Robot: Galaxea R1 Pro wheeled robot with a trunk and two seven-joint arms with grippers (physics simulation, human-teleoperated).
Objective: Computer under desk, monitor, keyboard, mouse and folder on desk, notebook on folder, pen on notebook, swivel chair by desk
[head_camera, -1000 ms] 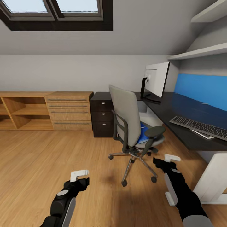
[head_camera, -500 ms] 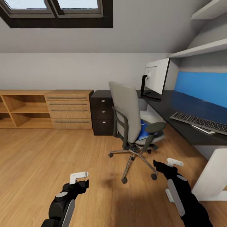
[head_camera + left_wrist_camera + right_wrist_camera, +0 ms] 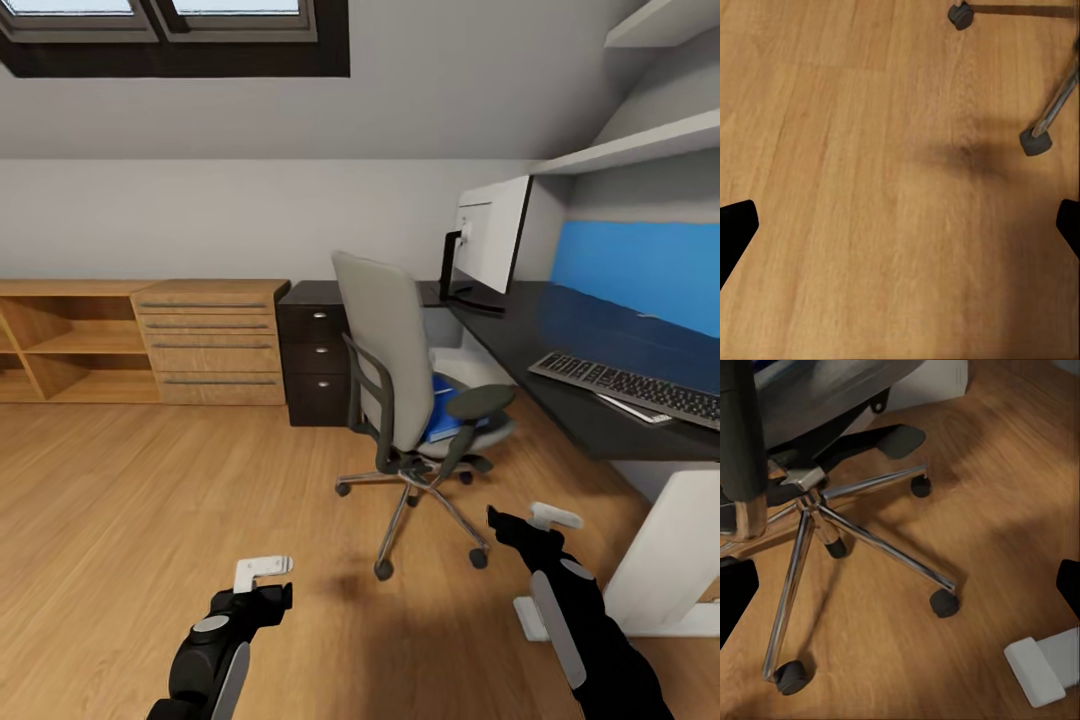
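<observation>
No legible text, labels or numbers anywhere, not even on the keyboard (image 3: 625, 385) keys.

Bright, even daylight; soft floor (image 3: 150, 500) shadows.

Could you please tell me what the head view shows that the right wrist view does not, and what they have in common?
Head view alone: the monitor and keyboard on the desk, the blue folder on the chair seat, the drawers, and both hands, left and right, hanging open above the floor. Right wrist view alone: a close look at the chair's chrome base and its casters. Both share the chair, the wood floor and the desk's white foot.
</observation>
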